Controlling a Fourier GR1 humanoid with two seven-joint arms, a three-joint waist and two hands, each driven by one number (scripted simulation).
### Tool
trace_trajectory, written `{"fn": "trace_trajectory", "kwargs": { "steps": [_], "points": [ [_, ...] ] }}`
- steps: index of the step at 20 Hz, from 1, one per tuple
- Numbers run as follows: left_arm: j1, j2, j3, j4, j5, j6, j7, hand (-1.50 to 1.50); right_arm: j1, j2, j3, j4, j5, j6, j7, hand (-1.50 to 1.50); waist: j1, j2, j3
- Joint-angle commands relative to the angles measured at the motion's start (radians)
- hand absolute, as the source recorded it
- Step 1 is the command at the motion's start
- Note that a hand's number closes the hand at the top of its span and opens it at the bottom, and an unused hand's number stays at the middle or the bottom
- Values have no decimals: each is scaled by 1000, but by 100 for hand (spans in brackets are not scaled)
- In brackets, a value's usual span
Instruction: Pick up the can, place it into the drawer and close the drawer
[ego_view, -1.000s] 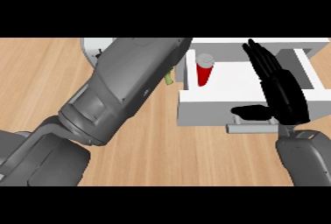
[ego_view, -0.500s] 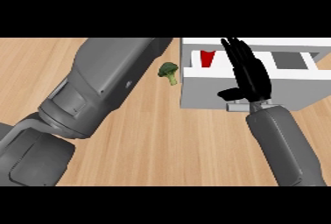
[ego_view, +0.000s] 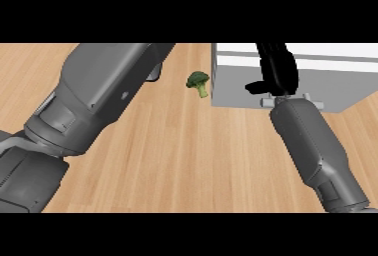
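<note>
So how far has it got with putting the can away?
No can shows on the counter, so it is probably already inside the drawer. In hand: the right robot hand lies open against the drawer's front, above its handle, seemingly pushing it in. Left: finishing that push; whether the drawer is fully shut I cannot tell. Broccoli lies beside the drawer.

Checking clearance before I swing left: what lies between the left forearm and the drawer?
In the head view, one broccoli floret lies on the counter there, close to the left side of the drawer.
</note>
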Motion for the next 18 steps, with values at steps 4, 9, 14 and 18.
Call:
{"fn": "trace_trajectory", "kwargs": {
  "steps": [4,9,14,18],
  "points": [
    [81,88,-11,-101,-16,-48,50,-150,-196,4,-57,218,28,-100,6,-150,24,1,0],
    [76,75,-27,-165,-30,-10,106,-150,-295,-32,-84,332,40,-123,-2,-150,44,9,1],
    [193,112,-35,-253,-26,-56,96,-150,-360,-17,-104,374,33,-128,11,-150,61,8,0],
    [214,131,-44,-304,-31,-61,118,-150,-401,17,-133,387,4,-124,7,-150,68,9,0]
  ]
}}
